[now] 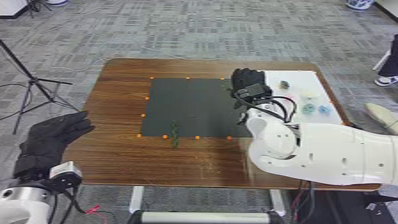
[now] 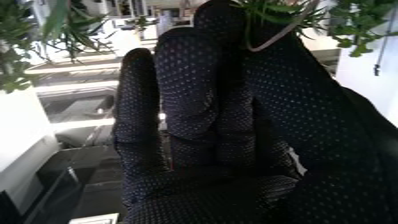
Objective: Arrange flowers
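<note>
Flowers (image 1: 308,108), pale and small, are laid on a white board (image 1: 313,79) at the right side of the table (image 1: 111,145), perhaps so that they can be picked up one by one. A green strand (image 1: 174,134) is set across the near edge of the dark mat (image 1: 182,107), partly on the wood. The mat is marked by orange dots (image 1: 197,137), maybe so that the right place can be seen.

The right hand (image 2: 191,90) is held over the far right part of the mat, near the board. Its fingers are pressed close together and the thumb is bent in toward them. A thin stem (image 2: 284,36) with leaves (image 2: 266,11) seems to be pinched at the tips, likely so that the leaves are not squashed. The left hand (image 1: 53,137) is held beside the table, with its fingers loose and a bit spread, so the mat is not blocked by it.

The near right part of the table is covered by the big white right arm (image 1: 329,152), and the flowers could be bumped by it. A black stand (image 1: 33,79) is seen on the floor, well out of the way.
</note>
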You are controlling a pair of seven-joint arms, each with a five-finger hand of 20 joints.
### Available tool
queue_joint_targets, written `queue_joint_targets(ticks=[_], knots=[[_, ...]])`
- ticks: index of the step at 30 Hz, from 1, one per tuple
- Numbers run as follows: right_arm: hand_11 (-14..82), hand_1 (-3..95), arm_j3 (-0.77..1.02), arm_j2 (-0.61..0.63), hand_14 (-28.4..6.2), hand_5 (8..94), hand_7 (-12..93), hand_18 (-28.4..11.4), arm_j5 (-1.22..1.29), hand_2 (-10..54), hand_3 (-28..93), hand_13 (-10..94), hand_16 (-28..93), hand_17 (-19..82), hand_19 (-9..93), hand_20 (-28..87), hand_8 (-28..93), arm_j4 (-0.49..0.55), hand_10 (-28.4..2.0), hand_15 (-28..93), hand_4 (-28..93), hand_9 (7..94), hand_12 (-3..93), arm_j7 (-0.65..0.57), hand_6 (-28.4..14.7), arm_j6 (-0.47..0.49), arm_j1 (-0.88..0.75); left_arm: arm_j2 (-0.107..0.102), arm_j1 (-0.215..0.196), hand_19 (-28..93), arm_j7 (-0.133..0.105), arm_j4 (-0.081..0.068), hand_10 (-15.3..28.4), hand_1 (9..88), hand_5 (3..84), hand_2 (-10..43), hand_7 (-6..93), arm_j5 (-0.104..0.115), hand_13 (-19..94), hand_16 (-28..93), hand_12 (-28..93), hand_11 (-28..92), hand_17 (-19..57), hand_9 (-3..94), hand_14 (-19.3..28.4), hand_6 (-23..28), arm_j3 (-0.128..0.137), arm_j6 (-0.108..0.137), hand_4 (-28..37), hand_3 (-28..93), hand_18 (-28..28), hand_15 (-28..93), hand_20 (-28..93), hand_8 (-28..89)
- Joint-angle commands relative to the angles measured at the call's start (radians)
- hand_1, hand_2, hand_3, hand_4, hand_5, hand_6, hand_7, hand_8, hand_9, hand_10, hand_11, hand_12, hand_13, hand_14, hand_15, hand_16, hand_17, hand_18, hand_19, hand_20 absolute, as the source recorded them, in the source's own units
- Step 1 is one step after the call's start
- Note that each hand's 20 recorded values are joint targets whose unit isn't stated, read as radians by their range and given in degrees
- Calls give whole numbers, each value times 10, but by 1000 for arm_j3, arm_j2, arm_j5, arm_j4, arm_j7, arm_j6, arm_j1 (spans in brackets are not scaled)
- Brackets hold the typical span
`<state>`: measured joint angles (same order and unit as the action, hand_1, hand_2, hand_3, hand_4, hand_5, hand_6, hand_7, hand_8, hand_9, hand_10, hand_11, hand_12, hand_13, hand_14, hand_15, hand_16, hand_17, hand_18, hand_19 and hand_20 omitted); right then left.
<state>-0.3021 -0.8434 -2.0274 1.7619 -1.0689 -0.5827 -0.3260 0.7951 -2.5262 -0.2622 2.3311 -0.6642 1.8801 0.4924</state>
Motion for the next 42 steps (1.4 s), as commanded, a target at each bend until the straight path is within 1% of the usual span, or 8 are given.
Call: queue_joint_targets(ticks=[1, 9, 15, 21, 29, 36, 40, 42], knots=[[210, 588, 24, -88, -23, 736, 483, -218, -6, -95, 758, 762, 309, 330, 932, -27, -88, 0, -63, 567, -283, 864, 388, 11, 9, -8, -11, 26, 15, 431, 39, -1, 205, 218, 560, -7, 151, -24, 342, -86, 114, 347, -55, 482, 235, 129, -1, -29, -245, 883, 179, 549, 137, -105], [209, 587, 33, -149, -25, 736, 483, -218, 14, -95, 759, 762, 310, 330, 932, -27, -86, -19, -63, 569, -283, 865, 386, 19, 9, -4, -33, 41, 50, 432, 77, -9, 205, 218, 561, -7, 150, -49, 342, -87, 114, 348, -54, 481, 235, 130, -6, -54, -244, 883, 178, 548, 137, -105], [210, 586, 35, -190, -25, 734, 484, -218, 32, -95, 759, 764, 308, 330, 932, -27, -85, -53, -63, 568, -283, 866, 387, 11, 9, -15, -49, 54, 106, 432, 115, -24, 205, 218, 560, -9, 150, -73, 341, -87, 115, 348, -54, 481, 235, 129, -28, -84, -243, 887, 178, 548, 138, -104], [209, 585, 38, -226, -27, 735, 484, -218, 42, -95, 760, 763, 310, 330, 932, -27, -86, -83, -63, 569, -283, 867, 386, 6, 10, -22, -73, 58, 133, 431, 125, -35, 204, 219, 560, -8, 151, -81, 341, -86, 114, 348, -55, 482, 235, 129, -35, -105, -245, 886, 178, 548, 137, -105], [209, 585, 38, -269, -27, 734, 487, -217, 58, -95, 761, 764, 308, 329, 932, -28, -88, -121, -64, 569, -283, 866, 388, 17, 12, -29, -90, 52, 163, 432, 122, -48, 205, 220, 560, -7, 151, -81, 341, -87, 114, 349, -55, 480, 235, 129, -57, -115, -243, 885, 179, 549, 137, -105], [209, 584, 55, -299, -28, 733, 488, -217, 69, -95, 761, 763, 306, 329, 932, -28, -87, -148, -63, 569, -283, 867, 386, 9, 12, -29, -124, 77, 177, 433, 154, -52, 204, 220, 559, -8, 151, -98, 341, -87, 114, 349, -55, 480, 235, 129, -66, -130, -242, 887, 179, 549, 137, -105], [209, 584, 63, -315, -28, 734, 487, -217, 91, -95, 761, 763, 306, 329, 932, -28, -88, -162, -63, 569, -283, 867, 386, 35, 12, -21, -140, 80, 167, 433, 143, -48, 204, 223, 559, -8, 151, -92, 341, -87, 114, 349, -55, 480, 235, 129, -71, -120, -239, 889, 179, 549, 137, -105], [209, 584, 45, -327, -30, 734, 488, -218, 102, -95, 761, 764, 305, 328, 932, -28, -87, -180, -63, 570, -283, 867, 385, 35, 12, -29, -115, 60, 183, 433, 100, -55, 204, 223, 559, -8, 151, -70, 342, -87, 114, 349, -55, 480, 235, 129, -94, -94, -238, 889, 179, 548, 137, -105]])
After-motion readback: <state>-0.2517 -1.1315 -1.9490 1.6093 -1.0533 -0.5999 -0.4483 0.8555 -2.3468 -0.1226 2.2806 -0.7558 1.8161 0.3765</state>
